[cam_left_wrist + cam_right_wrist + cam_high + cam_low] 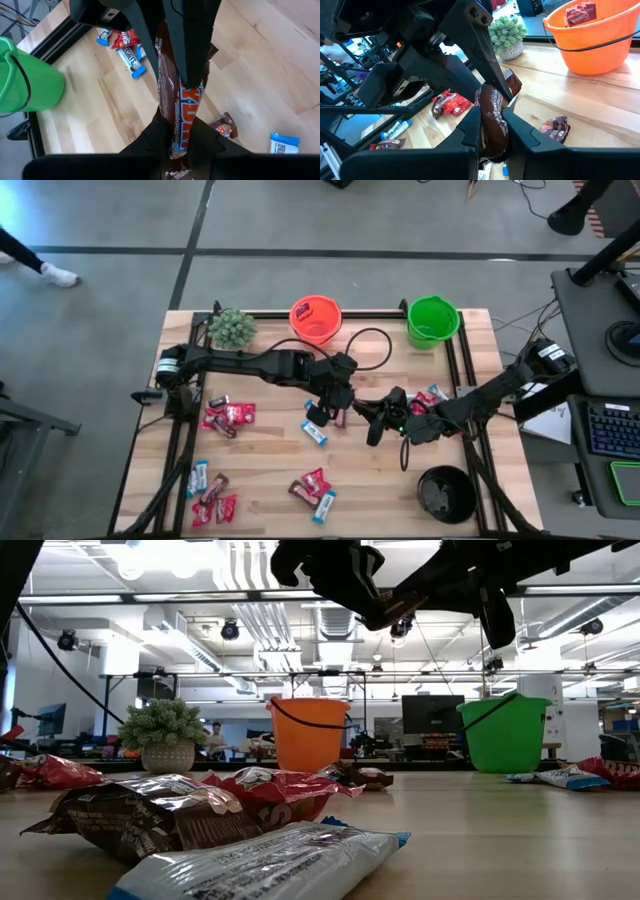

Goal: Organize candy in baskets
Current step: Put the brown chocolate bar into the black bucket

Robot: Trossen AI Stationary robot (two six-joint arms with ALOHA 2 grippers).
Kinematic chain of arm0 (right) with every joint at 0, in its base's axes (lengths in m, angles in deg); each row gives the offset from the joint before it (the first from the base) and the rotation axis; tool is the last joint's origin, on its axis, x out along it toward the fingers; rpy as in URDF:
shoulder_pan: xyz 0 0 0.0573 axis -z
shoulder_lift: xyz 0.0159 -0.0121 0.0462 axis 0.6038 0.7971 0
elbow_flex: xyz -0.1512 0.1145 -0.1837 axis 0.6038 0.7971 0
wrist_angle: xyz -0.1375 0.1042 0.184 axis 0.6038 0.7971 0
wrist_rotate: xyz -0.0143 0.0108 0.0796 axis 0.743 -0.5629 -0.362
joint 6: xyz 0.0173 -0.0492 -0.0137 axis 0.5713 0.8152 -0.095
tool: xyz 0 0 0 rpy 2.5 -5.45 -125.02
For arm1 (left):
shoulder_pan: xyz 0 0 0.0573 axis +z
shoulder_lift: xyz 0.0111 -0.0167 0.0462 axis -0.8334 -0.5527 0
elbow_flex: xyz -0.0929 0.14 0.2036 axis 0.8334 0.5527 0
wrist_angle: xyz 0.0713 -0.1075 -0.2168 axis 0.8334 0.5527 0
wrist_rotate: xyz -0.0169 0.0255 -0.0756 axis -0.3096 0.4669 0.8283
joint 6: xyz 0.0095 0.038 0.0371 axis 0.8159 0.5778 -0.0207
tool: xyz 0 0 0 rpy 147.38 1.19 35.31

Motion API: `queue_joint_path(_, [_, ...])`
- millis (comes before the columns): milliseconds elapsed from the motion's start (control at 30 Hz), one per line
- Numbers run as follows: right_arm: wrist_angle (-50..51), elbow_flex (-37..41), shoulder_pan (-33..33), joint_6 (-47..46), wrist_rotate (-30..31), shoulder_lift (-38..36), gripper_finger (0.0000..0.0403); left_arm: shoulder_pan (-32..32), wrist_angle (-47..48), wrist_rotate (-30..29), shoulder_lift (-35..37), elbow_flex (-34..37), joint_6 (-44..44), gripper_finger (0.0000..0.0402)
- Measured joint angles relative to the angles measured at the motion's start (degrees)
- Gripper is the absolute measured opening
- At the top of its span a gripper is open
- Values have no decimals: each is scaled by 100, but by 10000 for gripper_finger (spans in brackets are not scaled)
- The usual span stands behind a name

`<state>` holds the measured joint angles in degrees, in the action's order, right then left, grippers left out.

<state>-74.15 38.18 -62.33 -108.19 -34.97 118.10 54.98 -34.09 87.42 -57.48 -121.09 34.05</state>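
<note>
A dark brown candy bar [172, 85] hangs in the air over the middle of the table, between my two grippers. My left gripper [177, 145] reaches in from the table's left and is shut on one end. My right gripper [494, 132] comes from the right and is shut on the other end. The orange basket [315, 320], with a red candy inside, and the green basket [433, 321] stand at the far edge. The black basket [446, 493] stands at the near right. More candy [228, 416] lies scattered on the wood. My left gripper pinches one end of the brown bar [175, 131] between its two fingers, slanting down from the table's left, fingers along the bar. The bar is clear of the table. My right gripper pinches the bar's other end [492, 112] between its two fingers, almost level, from the table's right.
A small fuzzy plant [232, 328] stands at the far left. Candy lies in clusters at the near left [210, 498], near middle [312, 490] and right [430, 398], with a blue one [315, 430] under the grippers. A black cable [370, 340] loops near the orange basket.
</note>
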Motion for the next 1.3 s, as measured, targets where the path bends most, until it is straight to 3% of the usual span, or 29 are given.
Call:
queue_joint_path(200, [28, 5, 0, 182, -128, -96, 38, 1, 46, -34, 0, 0, -139, 49])
queue_joint_path(667, [773, 7, -4, 157, -331, -523, 37, 5, 484, -600, 22, -2, -251, 139])
queue_joint_path(1067, [2857, 7, -247, -493, -782, -2164, 37, 8, 1254, -821, 24, 0, -399, 158])
queue_joint_path(1300, [3447, 7, -497, -539, -987, -3242, 37, 36, 1444, -869, 24, 0, -452, 158])
